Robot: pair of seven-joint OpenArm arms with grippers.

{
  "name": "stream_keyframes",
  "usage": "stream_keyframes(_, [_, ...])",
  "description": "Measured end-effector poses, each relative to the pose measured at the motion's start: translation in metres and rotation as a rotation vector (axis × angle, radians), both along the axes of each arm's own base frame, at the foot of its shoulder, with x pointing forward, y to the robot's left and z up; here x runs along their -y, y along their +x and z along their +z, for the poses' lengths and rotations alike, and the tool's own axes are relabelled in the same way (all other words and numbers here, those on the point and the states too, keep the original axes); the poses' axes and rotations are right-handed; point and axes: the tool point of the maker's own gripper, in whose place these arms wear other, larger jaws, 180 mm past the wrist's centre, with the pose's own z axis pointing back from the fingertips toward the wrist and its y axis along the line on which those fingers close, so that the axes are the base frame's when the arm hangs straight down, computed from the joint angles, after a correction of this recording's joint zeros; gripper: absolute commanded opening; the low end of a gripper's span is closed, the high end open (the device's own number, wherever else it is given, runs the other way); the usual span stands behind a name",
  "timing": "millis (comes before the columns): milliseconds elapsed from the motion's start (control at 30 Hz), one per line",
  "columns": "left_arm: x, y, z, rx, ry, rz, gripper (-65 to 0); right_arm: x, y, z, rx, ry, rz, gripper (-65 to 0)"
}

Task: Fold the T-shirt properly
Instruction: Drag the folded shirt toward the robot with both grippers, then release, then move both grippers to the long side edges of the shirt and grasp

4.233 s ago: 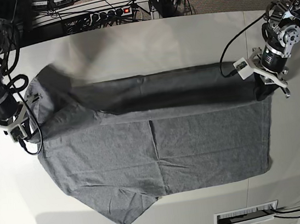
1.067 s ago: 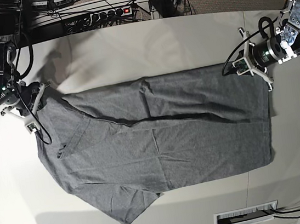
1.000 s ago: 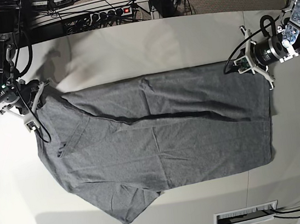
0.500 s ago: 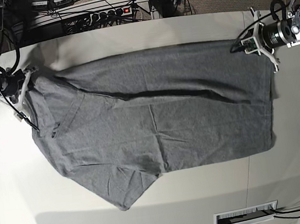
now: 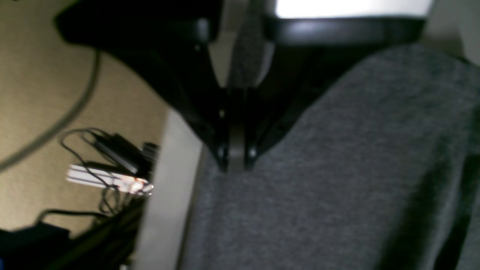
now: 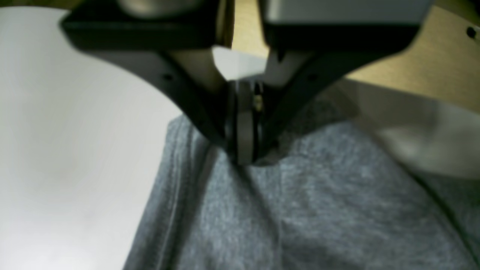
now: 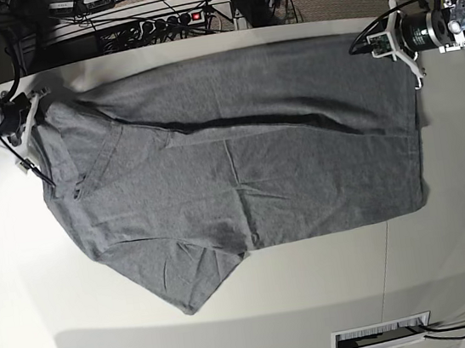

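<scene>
Pinching the T-shirt (image 7: 241,173) at far corners, left claw (image 7: 396,35) and right claw (image 7: 27,124) both clamped, arms raised, spread wide.

Both hands (image 7: 27,124) (image 7: 392,33) clamped shut, outstretched

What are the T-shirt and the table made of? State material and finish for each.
T-shirt: looks like soft knit fabric, probably cotton jersey; heather-grey flecking and a matte, slightly fuzzy weave show in the right wrist view, with limp wrinkles in the base view.
Table: smooth, hard, off-white surface with a soft sheen, likely laminate or painted board; a thin seam runs across it.
</scene>
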Motion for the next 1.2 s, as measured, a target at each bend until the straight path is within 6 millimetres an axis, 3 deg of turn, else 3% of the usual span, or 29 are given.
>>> stream_keyframes(267, [-0.006, -0.018, 0.002, -0.056, 0.012, -0.014, -65.0, -0.009, -0.019, 0.002, -0.045, -0.015, 0.050, -64.9])
stream_keyframes(600, [-0.001, -0.009, 0.006, 0.072, 0.148, -0.104, -65.0, -0.020, -0.010, 0.012, 0.014, -0.049, 0.114, -64.9])
stream_keyframes(733, [-0.001, -0.003, 0.010, 0.128, 0.247, -0.105, -65.0, -0.025, -0.001, 0.026, 0.096, -0.014, 0.089, -64.9])
stream_keyframes(933, [0.005, 0.045, 0.040, 0.339, 0.296, -0.030, -65.0, 0.013, 0.050, 0.105, 0.442, -0.081, 0.006, -64.9])
stream_keyframes(1033, [0.011, 0.068, 0.059, 0.421, 0.288, -0.003, -65.0, 0.029, 0.052, 0.120, 0.506, -0.102, -0.043, -64.9])
stream_keyframes(1200, [0.012, 0.126, 0.094, 0.572, 0.228, 0.142, -65.0, 0.029, 0.066, 0.136, 0.607, -0.081, -0.041, -64.7])
